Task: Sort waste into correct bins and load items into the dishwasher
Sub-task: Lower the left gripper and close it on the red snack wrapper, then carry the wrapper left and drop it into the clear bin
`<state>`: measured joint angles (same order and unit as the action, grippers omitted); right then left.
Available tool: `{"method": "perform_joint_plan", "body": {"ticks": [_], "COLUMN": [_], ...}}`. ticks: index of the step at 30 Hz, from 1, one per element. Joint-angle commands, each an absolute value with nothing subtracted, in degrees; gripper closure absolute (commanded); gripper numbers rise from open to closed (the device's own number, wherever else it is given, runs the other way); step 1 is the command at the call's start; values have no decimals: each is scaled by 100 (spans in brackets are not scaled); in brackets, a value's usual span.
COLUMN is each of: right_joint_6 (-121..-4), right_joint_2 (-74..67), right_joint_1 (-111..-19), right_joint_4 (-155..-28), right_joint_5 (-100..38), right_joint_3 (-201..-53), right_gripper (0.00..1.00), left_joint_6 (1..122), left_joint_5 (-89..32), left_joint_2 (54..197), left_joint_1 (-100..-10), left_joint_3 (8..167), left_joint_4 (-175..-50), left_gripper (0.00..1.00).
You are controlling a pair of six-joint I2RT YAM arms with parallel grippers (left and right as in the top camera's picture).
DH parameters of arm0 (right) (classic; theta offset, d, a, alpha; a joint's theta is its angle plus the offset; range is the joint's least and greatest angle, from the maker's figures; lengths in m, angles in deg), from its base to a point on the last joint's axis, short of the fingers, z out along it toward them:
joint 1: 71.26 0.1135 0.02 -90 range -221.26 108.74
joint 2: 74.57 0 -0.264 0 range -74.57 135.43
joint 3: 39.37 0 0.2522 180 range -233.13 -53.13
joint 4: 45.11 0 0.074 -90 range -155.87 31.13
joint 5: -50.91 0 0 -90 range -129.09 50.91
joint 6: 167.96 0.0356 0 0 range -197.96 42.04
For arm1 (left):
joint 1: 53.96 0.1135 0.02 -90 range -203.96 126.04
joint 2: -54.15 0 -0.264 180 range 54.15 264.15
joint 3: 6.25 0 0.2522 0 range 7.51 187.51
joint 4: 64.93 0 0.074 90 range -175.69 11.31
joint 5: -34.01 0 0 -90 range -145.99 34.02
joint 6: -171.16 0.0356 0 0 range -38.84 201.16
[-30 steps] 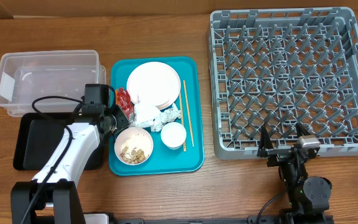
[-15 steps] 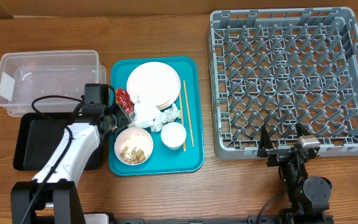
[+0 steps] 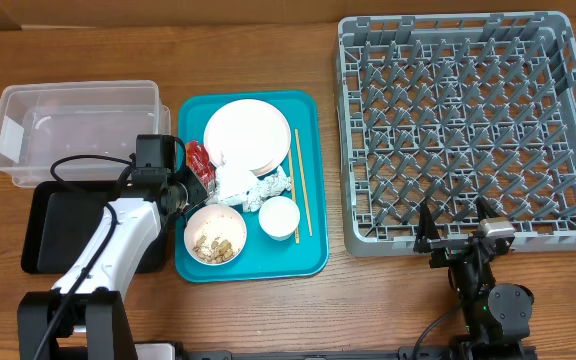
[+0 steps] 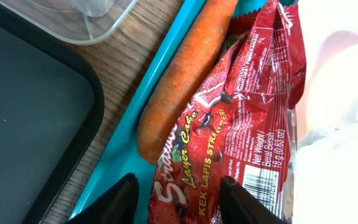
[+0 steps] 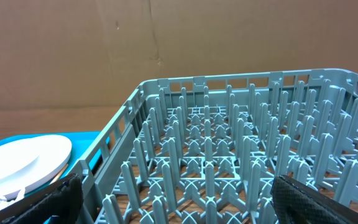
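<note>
Nothing of note has shifted since the earlier overhead frames: both arms and all tray contents hold the same places. Overhead view: the left arm [image 3: 118, 235] reaches diagonally from the surface's near edge over the shallow black rectangular tray [image 3: 53, 240], its fingers [image 3: 197, 182] at the left edge of the teal serving tray [image 3: 308, 255]. The crinkled red snack wrapper [image 3: 198, 153] lies there, just beyond them and beside the round white plate [image 3: 246, 135]. The right arm's fingers [image 3: 425, 228] are parked at the near rim of the large grey lattice dish rack [image 3: 448, 22], well apart from the wrapper, so the left arm is plainly the nearer. Left wrist view: the wrapper's long axis runs away from the camera, up and to the right, alongside the orange carrot piece [image 4: 182, 81], which it partly overlaps. The two black fingertips stand partly apart, straddling only the left edge of the wrapper's near end. One tip looks to meet the film, while a strip of teal shows beside the other, so no firm grip is judged made. The clear rectangular plastic tub [image 4: 98, 15] lies beyond, to the left. Right wrist view: the fingers are spread wide and empty, facing the rack's pegs.
</note>
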<state>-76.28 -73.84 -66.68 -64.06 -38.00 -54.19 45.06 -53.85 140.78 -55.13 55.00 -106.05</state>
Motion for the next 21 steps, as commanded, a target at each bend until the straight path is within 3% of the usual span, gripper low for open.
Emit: {"method": "perform_joint_plan", "body": {"ticks": [1,4,8,14,21], "right_joint_6": [-7644,-7644,-7644,-7644,-7644], "right_joint_2": [-7440,-7440,-7440,-7440,-7440], "right_joint_1": [-6681,-6681,-6681,-6681,-6681], "right_joint_4": [-6367,-6367,-6367,-6367,-6367], "right_joint_5": [-3816,-3816,-3816,-3816,-3816], "right_joint_3": [-5358,-5358,-5358,-5358,-5358], "right_gripper": [0,0,0,0,0], "left_joint_6": [4423,4423,4427,4432,4526], "left_joint_5": [-5340,-5340,-5342,-5344,-5342], "left_joint_2": [14104,14104,14104,14102,14084], "left_joint_1": [-5555,-5555,-5553,-5548,-5548], "left_joint_3": [5447,5447,5447,5452,5723], "left_joint_4": [-10556,-10543,-10541,-10537,-10543], "left_gripper": [62,73,78,96,96]}}
